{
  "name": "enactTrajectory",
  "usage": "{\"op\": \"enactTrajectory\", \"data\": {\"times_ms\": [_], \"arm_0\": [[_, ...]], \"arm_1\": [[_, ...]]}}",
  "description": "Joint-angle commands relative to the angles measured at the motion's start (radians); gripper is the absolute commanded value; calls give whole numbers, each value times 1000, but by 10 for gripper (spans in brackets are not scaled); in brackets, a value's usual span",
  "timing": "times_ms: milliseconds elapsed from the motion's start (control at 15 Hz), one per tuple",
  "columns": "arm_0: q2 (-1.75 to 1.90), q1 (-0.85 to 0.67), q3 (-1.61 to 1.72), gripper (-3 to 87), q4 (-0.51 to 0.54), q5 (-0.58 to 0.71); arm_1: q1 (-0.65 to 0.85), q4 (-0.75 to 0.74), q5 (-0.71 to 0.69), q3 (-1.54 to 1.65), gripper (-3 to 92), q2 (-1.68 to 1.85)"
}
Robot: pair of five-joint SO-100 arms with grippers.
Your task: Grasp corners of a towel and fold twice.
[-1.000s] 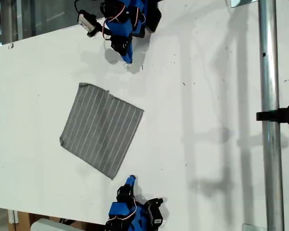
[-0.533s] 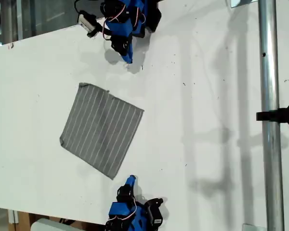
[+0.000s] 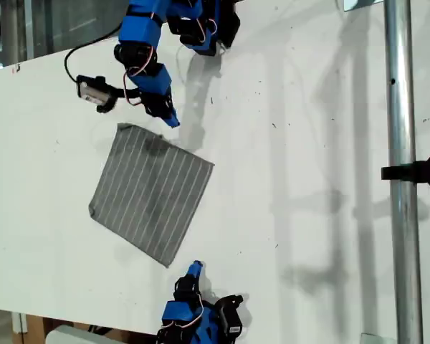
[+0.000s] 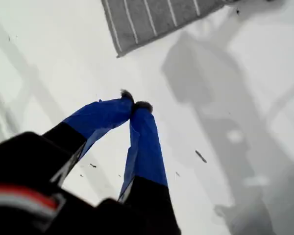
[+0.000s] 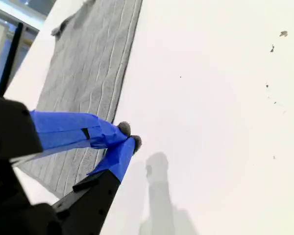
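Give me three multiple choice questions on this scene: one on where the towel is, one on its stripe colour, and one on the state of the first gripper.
1. Where is the towel?
A. flat on the white table
B. draped over a pole
C. hanging from a gripper

2. What colour are its stripes?
A. red
B. white
C. black

3. What is my first gripper doing?
A. wide open
B. shut on a corner
C. shut, holding nothing

Answers:
1. A, it lies spread out on the tabletop.
2. B, thin white lines cross the grey cloth.
3. C, the tips meet over bare table, short of the towel.
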Motion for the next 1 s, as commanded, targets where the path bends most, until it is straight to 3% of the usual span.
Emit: {"op": "enactTrajectory", "data": {"times_ms": [0, 133, 200, 333, 933], "arm_0": [[5, 12, 0, -29, -2, -12], [5, 18, 0, -29, 0, -18], [5, 21, 0, -29, 2, -20], [5, 23, 0, -29, 2, -23], [5, 21, 0, -28, 6, -51]], "arm_1": [[-38, 92, -140, -528, -3, -376], [-77, 153, -239, -816, 30, -560], [-103, 166, -282, -910, 193, -615], [-121, 164, -347, -934, 367, -669], [-31, 87, -393, -864, 383, -1118]]}}
